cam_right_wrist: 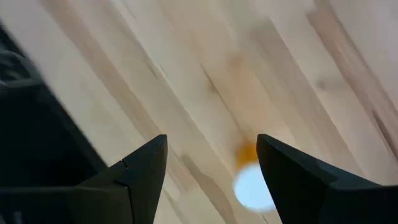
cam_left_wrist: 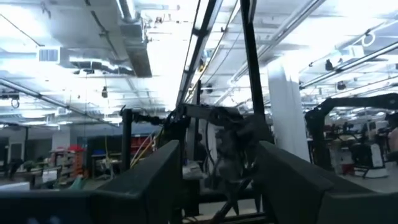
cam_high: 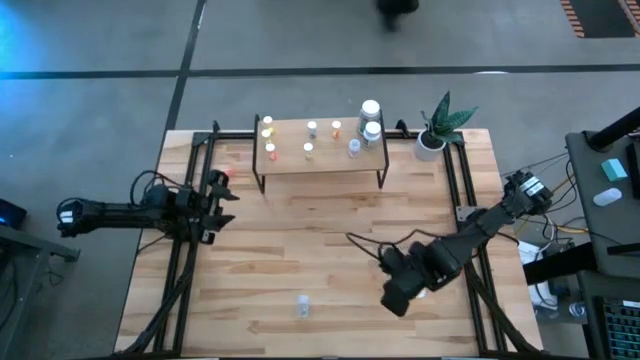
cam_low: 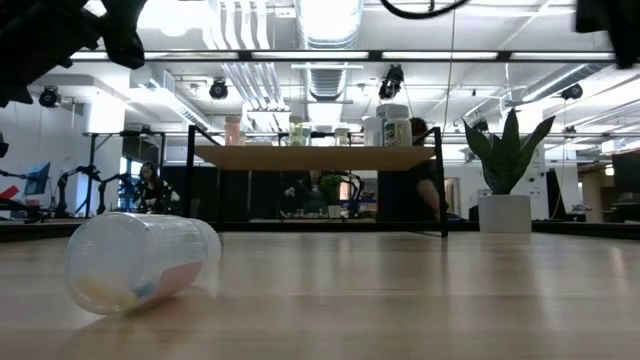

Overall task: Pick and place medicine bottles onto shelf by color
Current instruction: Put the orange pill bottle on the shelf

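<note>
Handling: the orange bottle (cam_right_wrist: 250, 180) under the right gripper (cam_right_wrist: 211, 180) looks tiny and light, likely hard smooth plastic that could tip or skid on the planks; a squeeze across the body just below the white cap seems the safest hold.
Look: a small orange vial with a round white cap, seen from above and blurred.
Where: on the tabletop (cam_high: 330, 250) toward its near right corner, mostly hidden beneath the right gripper (cam_high: 400, 292) in the high view.
Right gripper: fingers spread, nothing between them yet, poised over the bottle with one finger nearly above the cap.
Left gripper (cam_high: 215, 205): parted and empty, waiting by the table's left edge, aimed out at the room.
Clear bottle (cam_high: 302, 306): lying on its side near the table's front edge.
Shelf (cam_high: 320, 148): at the table's far edge, already carrying small bottles and two larger white-capped ones (cam_high: 371, 118).
</note>
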Controlling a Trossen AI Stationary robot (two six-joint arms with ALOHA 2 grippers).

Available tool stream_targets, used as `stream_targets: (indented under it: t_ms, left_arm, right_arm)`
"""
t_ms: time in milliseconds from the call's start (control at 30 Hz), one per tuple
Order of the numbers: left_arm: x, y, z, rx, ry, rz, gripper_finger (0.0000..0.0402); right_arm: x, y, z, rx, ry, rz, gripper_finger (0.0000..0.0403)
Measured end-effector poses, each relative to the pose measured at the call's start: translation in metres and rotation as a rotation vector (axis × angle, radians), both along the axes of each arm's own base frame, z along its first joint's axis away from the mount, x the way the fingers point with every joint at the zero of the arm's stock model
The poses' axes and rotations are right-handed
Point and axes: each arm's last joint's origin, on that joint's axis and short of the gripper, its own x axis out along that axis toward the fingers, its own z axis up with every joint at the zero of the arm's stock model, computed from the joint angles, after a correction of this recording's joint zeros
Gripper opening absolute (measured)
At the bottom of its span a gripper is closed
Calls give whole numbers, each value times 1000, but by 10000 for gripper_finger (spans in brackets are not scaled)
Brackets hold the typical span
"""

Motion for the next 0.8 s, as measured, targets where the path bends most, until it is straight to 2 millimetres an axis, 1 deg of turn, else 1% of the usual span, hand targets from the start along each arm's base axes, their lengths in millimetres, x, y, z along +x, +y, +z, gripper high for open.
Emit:
stream_targets:
  t_ms: [133,267,467,633,700,800]
  left_arm:
    - [3,0,-2,-10,26,-6,199]
    - [6,0,-4,-25,56,-14,199]
    - [10,0,-9,-47,110,-37,199]
    - [13,0,-12,-52,138,-37,199]
    - [14,0,-13,-63,150,-42,199]
    - [15,1,-14,-68,161,-43,199]
  right_arm:
    - [-13,12,-9,-48,94,-7,238]
    - [-24,16,-15,-113,182,-37,250]
    - [-29,15,-23,-134,225,-151,295]
    - [-34,11,-37,-169,265,-178,337]
    - [-36,9,-43,-168,264,-177,348]
    - [-38,9,-50,-125,219,-175,353]
